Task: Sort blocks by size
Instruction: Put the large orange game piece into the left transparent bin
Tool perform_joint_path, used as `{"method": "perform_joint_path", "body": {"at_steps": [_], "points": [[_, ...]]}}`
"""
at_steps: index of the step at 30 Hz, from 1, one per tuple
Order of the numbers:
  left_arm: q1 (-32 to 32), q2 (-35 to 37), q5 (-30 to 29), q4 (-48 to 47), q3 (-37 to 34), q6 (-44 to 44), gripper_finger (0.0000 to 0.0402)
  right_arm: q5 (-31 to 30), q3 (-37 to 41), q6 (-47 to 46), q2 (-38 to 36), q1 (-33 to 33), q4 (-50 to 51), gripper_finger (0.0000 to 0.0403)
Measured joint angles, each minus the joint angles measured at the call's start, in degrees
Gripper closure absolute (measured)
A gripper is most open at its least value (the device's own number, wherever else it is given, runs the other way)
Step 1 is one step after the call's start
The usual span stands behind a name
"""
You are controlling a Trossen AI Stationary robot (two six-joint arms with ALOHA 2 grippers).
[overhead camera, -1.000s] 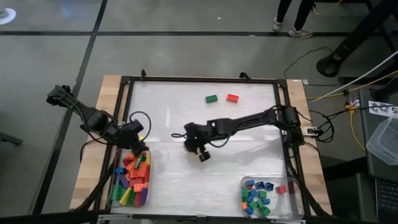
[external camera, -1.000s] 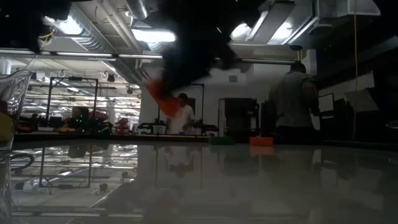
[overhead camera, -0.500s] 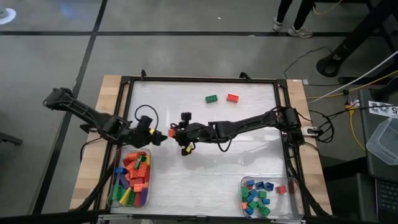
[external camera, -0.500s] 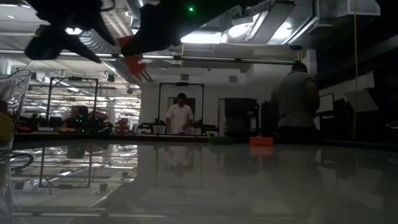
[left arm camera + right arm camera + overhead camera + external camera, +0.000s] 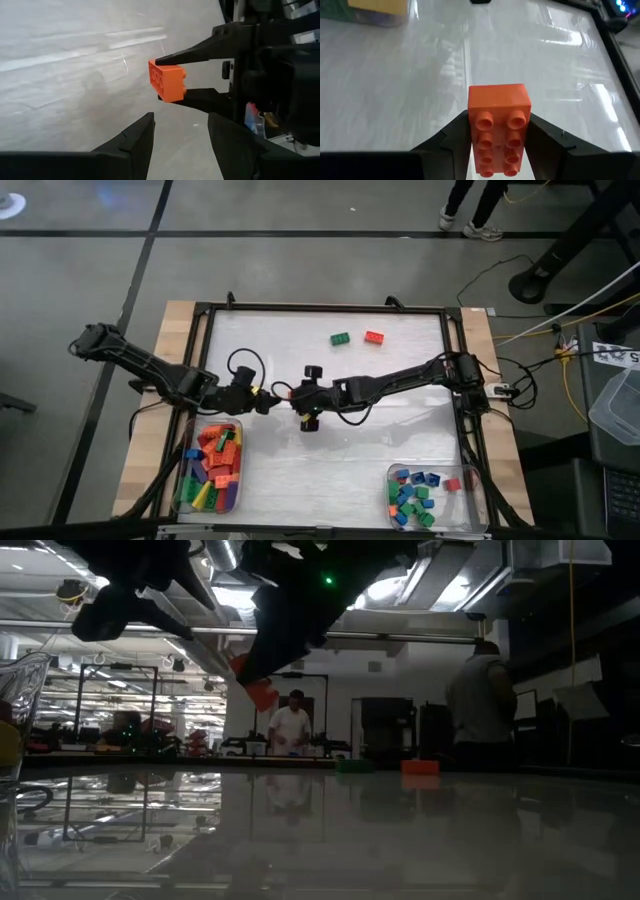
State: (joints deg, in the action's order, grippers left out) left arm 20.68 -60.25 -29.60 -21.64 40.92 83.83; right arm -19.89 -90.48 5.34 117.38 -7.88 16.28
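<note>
A long orange block (image 5: 498,120) hangs in the air over the table's middle left, with my right gripper (image 5: 288,393) shut on it. The same block shows in the left wrist view (image 5: 167,80) and in the low view (image 5: 258,692). My left gripper (image 5: 182,120) stands open just short of the block's free end, facing the right gripper (image 5: 200,75), with nothing between its fingers. In the high view my left gripper (image 5: 265,397) is close on the block's left. A green block (image 5: 341,338) and a red block (image 5: 375,337) lie flat on the table's far part. My right gripper pinches the orange block by its two long sides (image 5: 476,145), one finger (image 5: 452,137) on each. The fingers lie along the block and come from the table's right, slanting down. The block's free end sticks out past the fingertips, and it is lifted clear of the table.
A clear tray (image 5: 182,480) with several long blocks stands at the near left corner. Another clear tray (image 5: 470,480) with several small blocks stands at the near right. A black frame (image 5: 320,308) runs round the table. People stand in the room beyond.
My left gripper has gone from above the left tray toward the table's middle, up to the orange block, and has rolled. My right gripper has turned with the block from pointing at the near edge to pointing left, toward my left gripper. The block stays held in the air.
</note>
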Motion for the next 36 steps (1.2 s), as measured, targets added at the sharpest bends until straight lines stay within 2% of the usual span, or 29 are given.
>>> {"method": "perform_joint_path", "body": {"at_steps": [5, 13, 25, 36], "points": [[-1.35, -2.71, -1.58, 0.47, 0.00, 0.14, 0.0229, -0.01, 0.00, -2.25, 0.00, 0.00, 0.60, 0.0249], [-3.74, -8.57, -1.54, 8.21, 0.00, -3.52, 0.0229, 0.06, 0.00, -2.54, 0.00, 0.00, 0.28, 0.0249], [-5.83, -11.62, -1.00, 10.32, 0.05, -4.63, 0.0229, 1.51, 0.07, -2.58, 0.00, 0.00, -2.10, 0.0250], [-6.81, -13.42, -0.66, 13.20, 0.03, -9.18, 0.0238, 2.16, 0.15, -2.36, -0.02, -0.01, -3.04, 0.0250]]}}
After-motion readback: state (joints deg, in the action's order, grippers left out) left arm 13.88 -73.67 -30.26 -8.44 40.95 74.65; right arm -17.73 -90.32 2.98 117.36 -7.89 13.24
